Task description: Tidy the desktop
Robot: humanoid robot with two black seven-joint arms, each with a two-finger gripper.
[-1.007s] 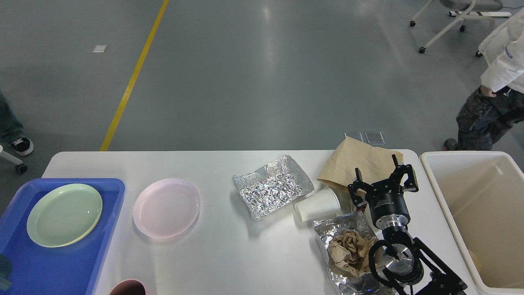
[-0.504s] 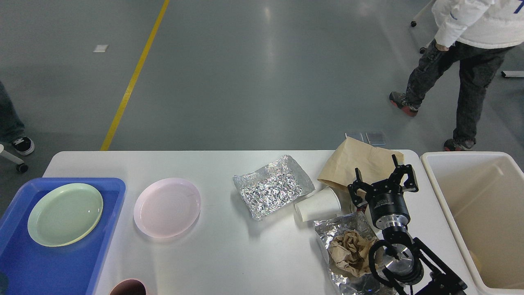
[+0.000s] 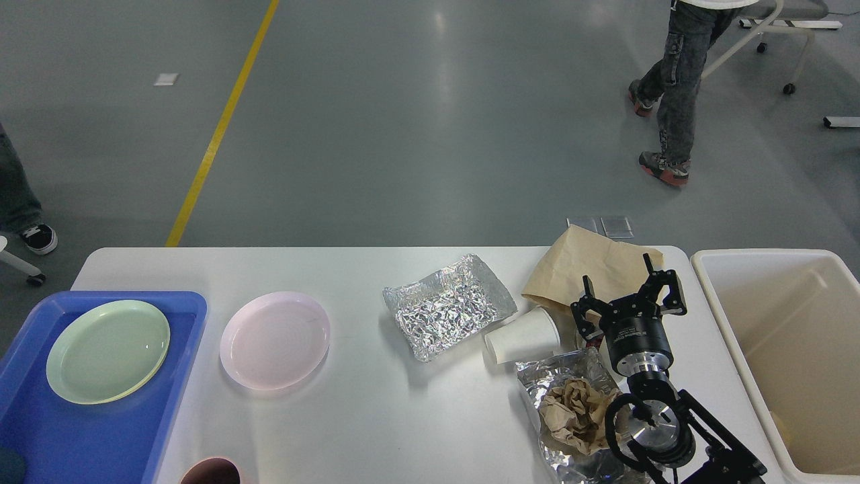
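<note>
The white desktop (image 3: 376,417) holds a pink plate (image 3: 275,339), a crumpled foil tray (image 3: 447,314), a white paper cup (image 3: 523,335) lying on its side, a brown paper bag (image 3: 591,265), and a foil sheet (image 3: 561,370) with a crumpled brown paper wad (image 3: 574,413) on it. My right gripper (image 3: 628,296) is open and empty, over the near edge of the paper bag and just right of the cup. My left gripper is out of view.
A blue tray (image 3: 101,437) at the left holds a green plate (image 3: 107,351). A cream bin (image 3: 793,336) stands off the table's right end. A dark pink cup rim (image 3: 211,470) shows at the bottom edge. A person (image 3: 675,81) walks on the floor beyond.
The person in the background has walked left and away. A dark shape at the bottom left corner has dropped lower. My right arm has not moved.
</note>
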